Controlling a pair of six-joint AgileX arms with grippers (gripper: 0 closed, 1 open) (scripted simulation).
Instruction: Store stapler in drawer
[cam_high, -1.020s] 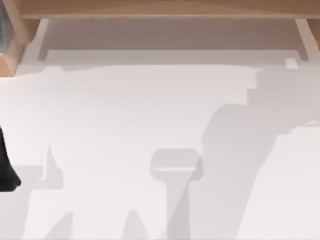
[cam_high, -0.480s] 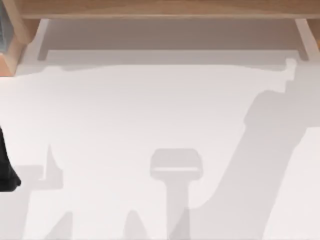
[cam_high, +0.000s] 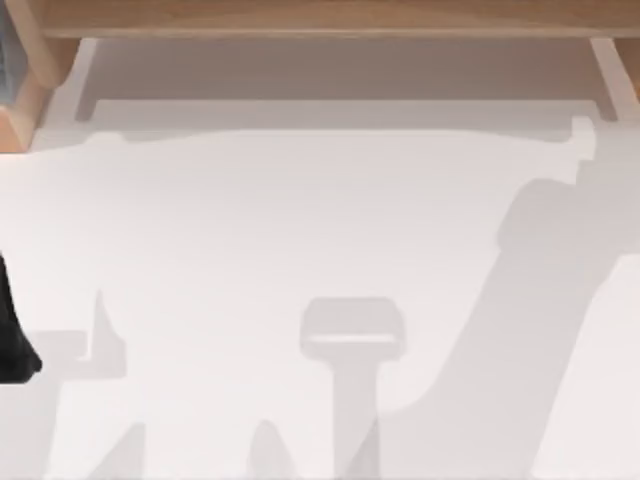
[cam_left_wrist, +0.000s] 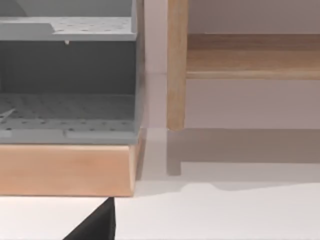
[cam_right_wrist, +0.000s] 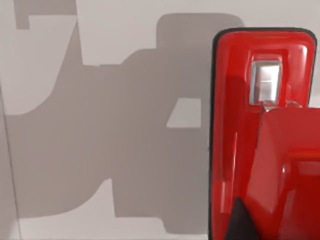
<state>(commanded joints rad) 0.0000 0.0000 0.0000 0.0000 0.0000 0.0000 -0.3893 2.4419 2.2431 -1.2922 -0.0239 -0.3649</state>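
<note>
Stapler (cam_right_wrist: 260, 135), red, lies on the white bench (cam_high: 300, 230) right under the right wrist camera, not yet stored, the wooden drawer unit (cam_left_wrist: 65, 167) near the left arm, and I cannot tell either gripper's jaws

White table (cam_high: 300, 220), shadowed. Red stapler (cam_right_wrist: 260, 135) lies flat on it, directly beneath the right wrist camera. Wooden cabinet base (cam_left_wrist: 65, 167) rests on it, just ahead of the left wrist camera.
</note>
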